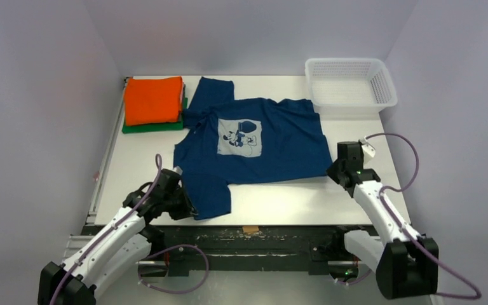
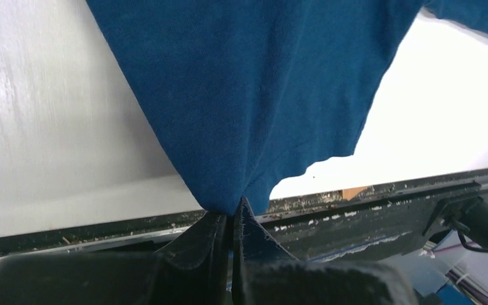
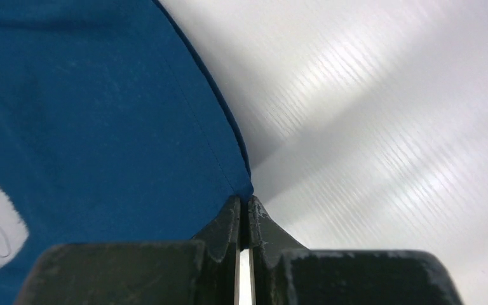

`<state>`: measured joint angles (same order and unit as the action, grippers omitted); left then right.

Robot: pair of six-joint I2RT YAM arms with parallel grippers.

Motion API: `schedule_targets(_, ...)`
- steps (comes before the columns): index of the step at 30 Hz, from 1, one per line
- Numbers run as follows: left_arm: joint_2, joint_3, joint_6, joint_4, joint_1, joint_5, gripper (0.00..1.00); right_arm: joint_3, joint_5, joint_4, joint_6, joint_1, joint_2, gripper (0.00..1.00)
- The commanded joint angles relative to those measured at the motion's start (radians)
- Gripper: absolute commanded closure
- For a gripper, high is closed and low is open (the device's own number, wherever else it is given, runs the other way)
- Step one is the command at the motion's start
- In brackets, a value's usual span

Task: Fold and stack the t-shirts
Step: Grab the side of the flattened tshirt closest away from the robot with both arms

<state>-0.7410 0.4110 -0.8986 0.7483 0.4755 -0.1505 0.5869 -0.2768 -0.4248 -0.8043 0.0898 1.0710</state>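
The fingers of the left gripper are pressed together on the hem of one short sleeve of the navy t-shirt. The cloth draws into a point where they pinch it. The right gripper is clamped likewise, its fingers meeting on a bottom corner of the same shirt with only a thin slit of light between them lower down.

From above, the shirt lies spread face-up across the middle of the white table. Its light square cartoon print is uppermost, and the collar end points toward the left arm's side. In that view each wrist hides its own fingertips. It is unclear whether the pinched edges are raised off the surface.

The left wrist view cuts the shirt off at the top, and the right wrist view catches only a sliver of the print at its left edge.

At the far left corner sits a folded orange t-shirt on a folded green t-shirt, of which only a narrow border shows. They are just beside the navy shirt's far sleeve.

A white mesh basket stands at the far right corner. A small tan scrap lies on the table's near edge, too small to identify.
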Motion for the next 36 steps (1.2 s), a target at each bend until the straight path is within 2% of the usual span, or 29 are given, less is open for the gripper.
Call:
schedule_targets(1, 0.071, -0.021, -0.004, 0.065, 0.013, -0.098, 1.00, -0.031, -0.050, -0.226, -0.029, -0.001, -0.199, 1.00)
schedule_targets(3, 0.088, -0.014, -0.004, 0.090, 0.016, -0.141, 1.00, -0.047, -0.061, -0.280, -0.023, 0.000, -0.282, 1.00)
schedule_targets(6, 0.141, -0.003, -0.023, 0.132, 0.040, -0.144, 1.00, -0.070, 0.001, -0.307, -0.035, 0.003, -0.369, 1.00)
schedule_targets(8, 0.188, -0.004, -0.044, 0.155, 0.052, -0.145, 1.00, -0.070, 0.036, -0.318, -0.054, 0.003, -0.398, 1.00)
schedule_targets(18, 0.432, -0.002, -0.147, 0.300, 0.071, -0.163, 1.00, -0.064, 0.025, -0.371, -0.113, 0.003, -0.549, 1.00)
schedule_targets(23, 0.466, -0.039, -0.188, 0.246, 0.079, -0.235, 1.00, -0.050, 0.038, -0.395, -0.113, 0.004, -0.587, 1.00)
schedule_targets(27, 0.490, -0.027, -0.202, 0.271, 0.087, -0.207, 1.00, -0.052, 0.038, -0.380, -0.103, 0.003, -0.578, 1.00)
schedule_targets(31, 0.411, -0.019, -0.177, 0.128, 0.086, -0.214, 1.00, -0.046, 0.019, -0.358, -0.080, 0.004, -0.535, 1.00)
schedule_targets(36, 0.062, 0.068, -0.098, -0.113, 0.089, -0.257, 1.00, -0.027, 0.016, -0.305, -0.034, 0.004, -0.457, 1.00)
